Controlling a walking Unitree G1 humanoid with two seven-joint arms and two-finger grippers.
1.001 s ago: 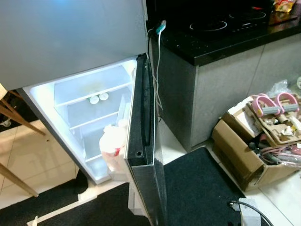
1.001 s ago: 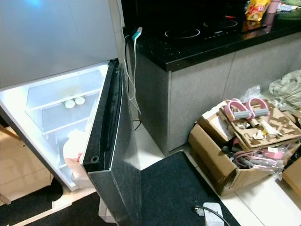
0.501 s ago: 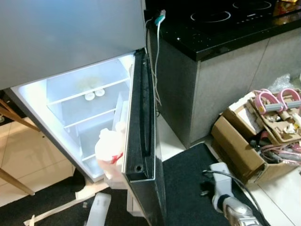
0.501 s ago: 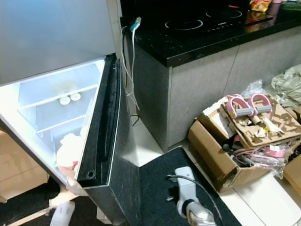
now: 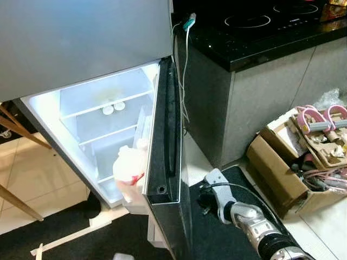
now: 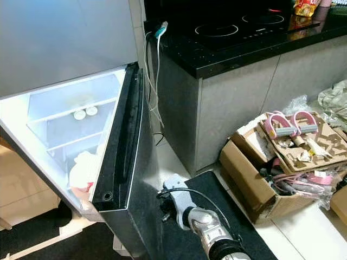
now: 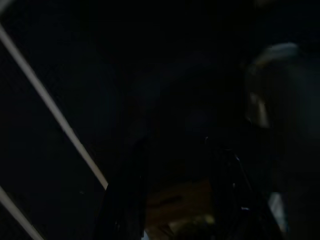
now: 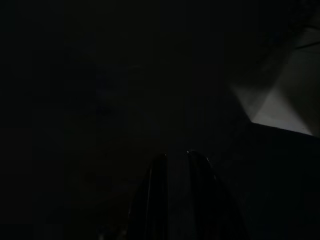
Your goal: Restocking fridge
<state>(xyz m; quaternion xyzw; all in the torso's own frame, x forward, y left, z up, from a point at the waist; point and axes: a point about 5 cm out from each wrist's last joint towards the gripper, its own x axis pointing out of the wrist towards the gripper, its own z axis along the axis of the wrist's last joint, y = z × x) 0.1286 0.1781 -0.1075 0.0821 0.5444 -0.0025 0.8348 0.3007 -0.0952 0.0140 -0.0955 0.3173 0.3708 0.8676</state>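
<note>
**Fridge open, right arm raised beside the door**

While I look down through the head cameras, the fridge takes up most of my left side, its lower door swung wide and seen edge-on, with the lit compartment open beside it. I see clear shelves inside; on the upper shelf sit two small round white lids or tubs, touching side by side. Lower down, just beside the door's inner edge, stands a white jug with a red label.

To my right runs the black countertop with a cooktop set into it, and a white cable with a teal plug hangs down its corner. On the floor against the cabinet sits an open cardboard box, crammed with pink-handled items, cardboard scraps and cords. A dark mat lies in front of it.

My right arm reaches up over the mat, near the door's outer face. In the dark right wrist view the right gripper has its two fingers close together, nearly touching, with nothing between them. The left wrist view is too dark; I cannot tell how the left gripper stands.
</note>
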